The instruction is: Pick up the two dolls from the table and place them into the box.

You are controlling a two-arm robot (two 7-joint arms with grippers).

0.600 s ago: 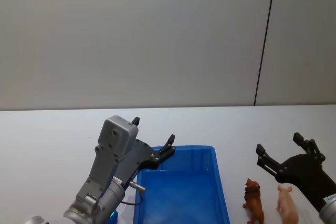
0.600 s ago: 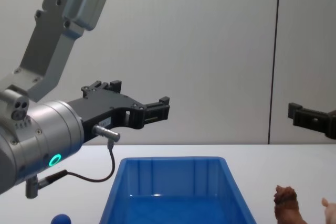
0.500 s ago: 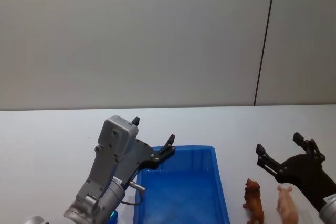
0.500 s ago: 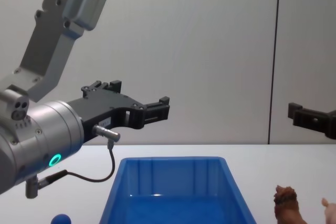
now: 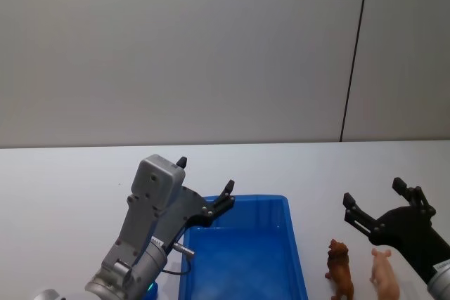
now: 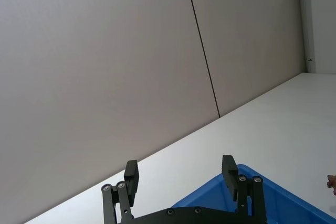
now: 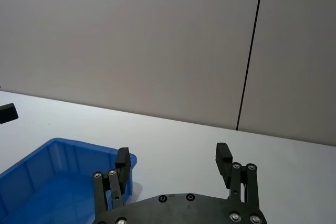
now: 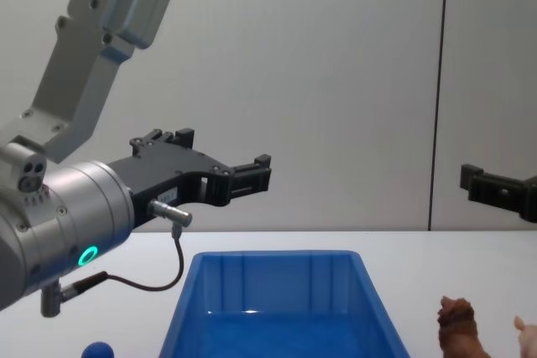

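The blue box stands on the white table, with nothing visible inside it. To its right stand the two dolls side by side: a shaggy reddish-brown one and a pale pink one. My left gripper hovers open and empty over the box's far left corner. My right gripper hangs open and empty just above and behind the dolls. In the chest view the box sits below the left gripper, with the brown doll and the pink doll at the lower right.
A grey wall with a dark vertical seam rises behind the table. A small blue round object lies left of the box. White tabletop stretches behind the box and to the left.
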